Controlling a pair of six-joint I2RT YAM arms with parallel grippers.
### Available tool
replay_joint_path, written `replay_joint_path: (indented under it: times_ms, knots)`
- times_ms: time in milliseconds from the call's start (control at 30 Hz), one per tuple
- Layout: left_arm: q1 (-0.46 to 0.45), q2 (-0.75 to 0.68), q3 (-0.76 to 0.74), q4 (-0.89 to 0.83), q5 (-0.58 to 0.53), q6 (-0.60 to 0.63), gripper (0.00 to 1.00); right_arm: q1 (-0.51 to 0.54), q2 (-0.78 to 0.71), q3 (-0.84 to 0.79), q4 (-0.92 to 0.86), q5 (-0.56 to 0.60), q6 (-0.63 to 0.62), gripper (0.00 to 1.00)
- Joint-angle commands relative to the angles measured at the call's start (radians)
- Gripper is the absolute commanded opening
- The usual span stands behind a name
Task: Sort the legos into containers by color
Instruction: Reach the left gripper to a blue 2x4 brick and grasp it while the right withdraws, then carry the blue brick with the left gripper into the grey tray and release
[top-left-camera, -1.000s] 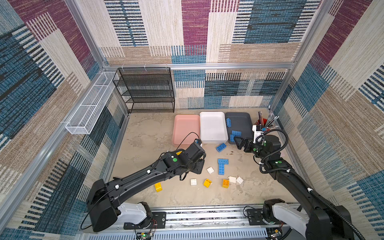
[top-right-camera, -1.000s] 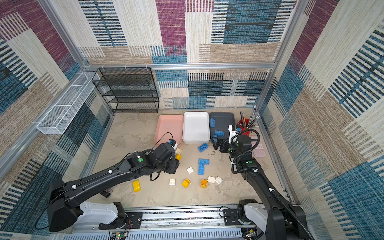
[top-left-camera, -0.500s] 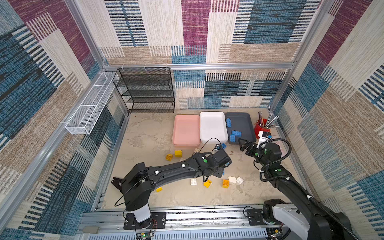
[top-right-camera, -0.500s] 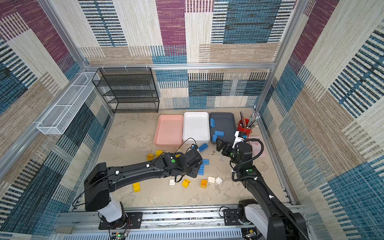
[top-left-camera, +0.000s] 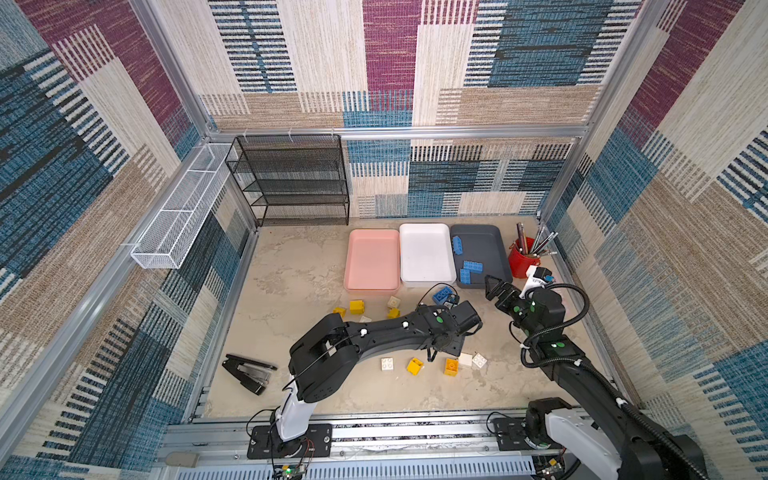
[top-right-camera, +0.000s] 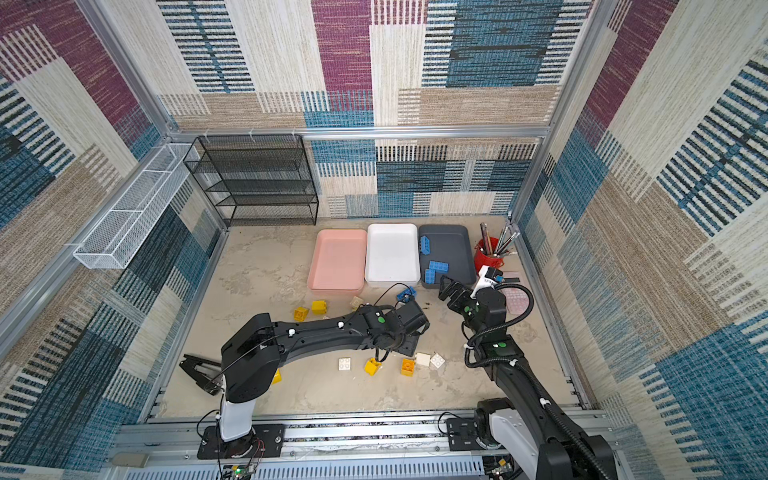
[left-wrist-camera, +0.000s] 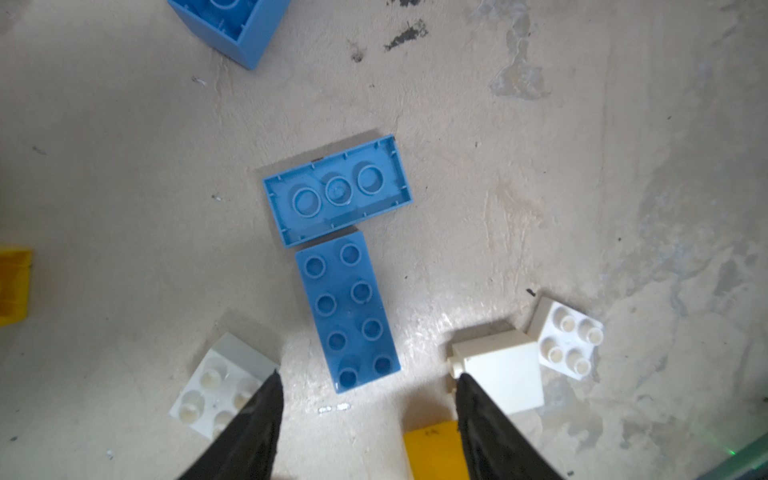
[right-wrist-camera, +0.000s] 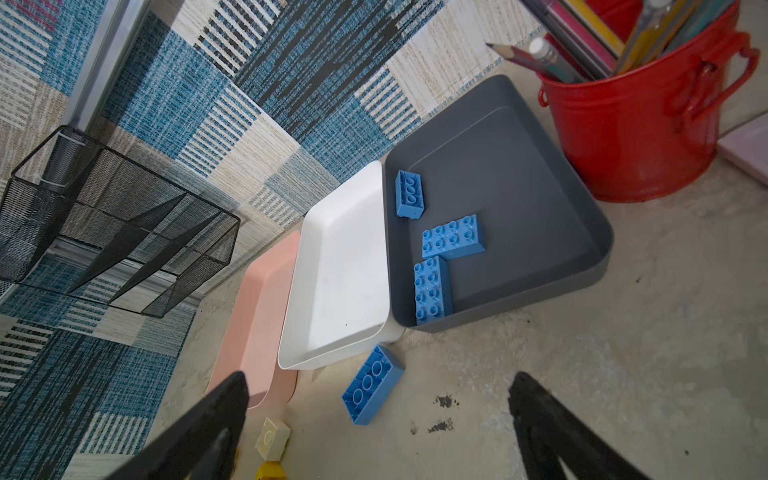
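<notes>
Left jaws swung right, over blue legos (left-wrist-camera: 347, 309)

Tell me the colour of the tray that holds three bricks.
The tray is dark grey, seen best in the right wrist view.

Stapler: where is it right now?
In both top views the stapler lies on the near left of the table, just left of the left arm.

White brick (left-wrist-camera: 208, 382) and cream brick (left-wrist-camera: 498, 365) flank blue brick (left-wrist-camera: 347, 311); gaps probably passable.
</notes>
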Motion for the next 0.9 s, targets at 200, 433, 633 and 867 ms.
replay_joint_path:
  times_ms: [200,433,633,867]
  knots:
    - [0.007,0.085,0.035,-0.004,0.006,-0.019,0.59,0.001,-0.005,-0.005,0.034,0.005,0.016,0.99]
    - [0.018,0.107,0.045,-0.008,0.014,-0.012,0.45,0.001,-0.004,-0.009,0.045,-0.006,0.017,0.99]
    - [0.019,0.078,0.028,-0.004,0.015,-0.003,0.39,0.001,-0.005,-0.015,0.058,-0.02,0.015,0.99]
    - [0.026,0.017,-0.003,0.004,0.015,0.02,0.3,0.001,0.002,-0.022,0.075,-0.036,0.015,0.99]
